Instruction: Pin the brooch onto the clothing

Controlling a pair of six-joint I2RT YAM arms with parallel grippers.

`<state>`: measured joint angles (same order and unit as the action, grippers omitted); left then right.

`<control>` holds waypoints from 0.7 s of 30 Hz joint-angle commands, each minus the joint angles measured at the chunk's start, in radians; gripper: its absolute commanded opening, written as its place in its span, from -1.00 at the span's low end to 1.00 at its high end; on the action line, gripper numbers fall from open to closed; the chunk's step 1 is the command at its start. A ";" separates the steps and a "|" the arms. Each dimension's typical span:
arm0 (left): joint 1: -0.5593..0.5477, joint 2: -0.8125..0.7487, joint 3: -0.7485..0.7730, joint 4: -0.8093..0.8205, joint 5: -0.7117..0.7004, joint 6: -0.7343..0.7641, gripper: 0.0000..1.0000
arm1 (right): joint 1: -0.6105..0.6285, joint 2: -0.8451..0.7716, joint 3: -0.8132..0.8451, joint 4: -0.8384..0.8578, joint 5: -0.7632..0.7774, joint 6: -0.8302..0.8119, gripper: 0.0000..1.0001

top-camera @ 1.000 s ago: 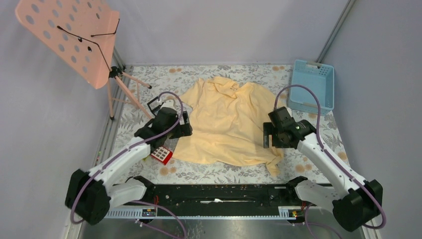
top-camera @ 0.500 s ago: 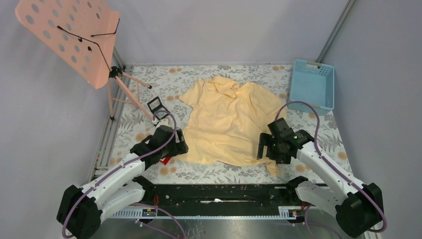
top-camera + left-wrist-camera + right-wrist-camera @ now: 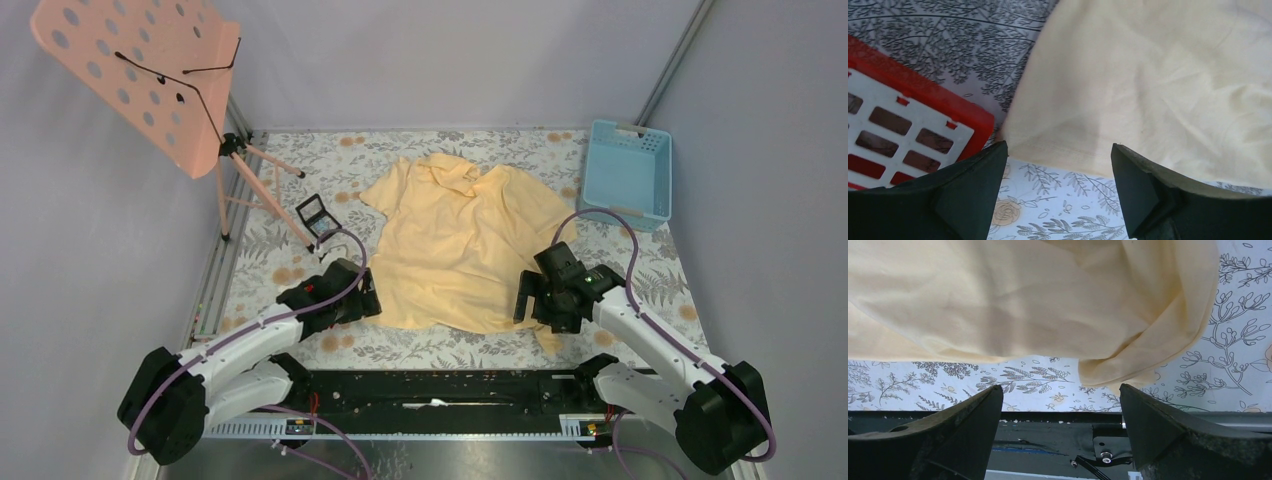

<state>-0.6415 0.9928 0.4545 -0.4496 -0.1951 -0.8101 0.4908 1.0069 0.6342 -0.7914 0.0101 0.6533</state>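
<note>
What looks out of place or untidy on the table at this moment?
The T-shirt lies rumpled, not flat: its near right corner is bunched into a twisted fold. A red toy sits close beside its near left hem. No brooch shows in any view.

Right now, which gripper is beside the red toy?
The left gripper: the red toy lies beside it, at the hem of the shirt. The right gripper has only shirt and table before it.
</note>
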 commanded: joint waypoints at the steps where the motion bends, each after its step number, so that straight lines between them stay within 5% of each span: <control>1: 0.002 -0.007 -0.032 0.019 -0.111 -0.037 0.65 | 0.009 -0.009 -0.003 0.020 0.018 0.010 0.87; 15: 0.001 0.053 -0.031 0.050 -0.115 -0.017 0.51 | 0.011 -0.005 -0.021 0.036 -0.003 0.003 0.72; 21: 0.000 0.116 -0.031 0.137 -0.067 -0.019 0.09 | 0.011 -0.041 -0.026 0.031 -0.003 0.003 0.49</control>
<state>-0.6415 1.0637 0.4263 -0.3817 -0.3073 -0.8234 0.4911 0.9962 0.6094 -0.7620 0.0067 0.6525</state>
